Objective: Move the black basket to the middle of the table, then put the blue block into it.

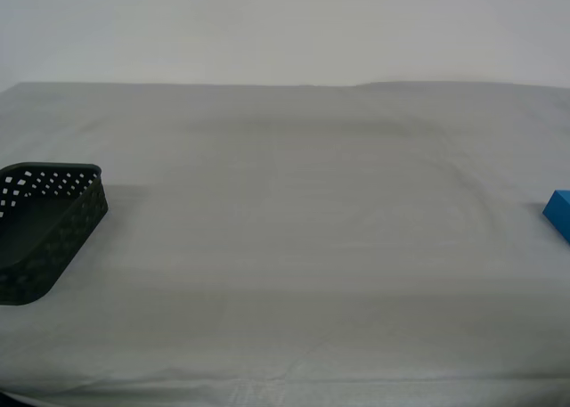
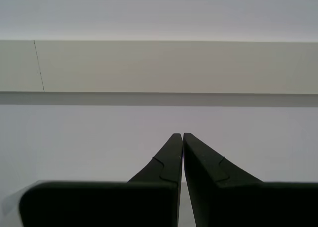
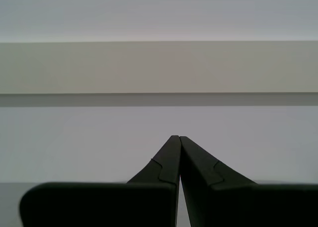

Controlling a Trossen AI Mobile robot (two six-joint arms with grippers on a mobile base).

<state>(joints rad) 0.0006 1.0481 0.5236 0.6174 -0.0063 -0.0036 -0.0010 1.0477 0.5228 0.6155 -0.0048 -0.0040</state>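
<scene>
The black basket [image 1: 43, 227] sits on the table [image 1: 294, 247] at the exterior view's left edge, partly cut off, and it looks empty. The blue block [image 1: 559, 213] lies at the exterior view's right edge, only partly in frame. No arm shows in the exterior view. My first gripper [image 3: 177, 137] is shut and empty, pointing at a pale wall. My second gripper [image 2: 182, 135] is also shut and empty, facing the same kind of wall. Neither wrist view shows the basket or the block.
The grey cloth runs wide between the basket and the block, with light wrinkles. A pale wall [image 1: 285, 24] stands behind the table's far edge. A beige band [image 2: 159, 65] crosses the wall in both wrist views.
</scene>
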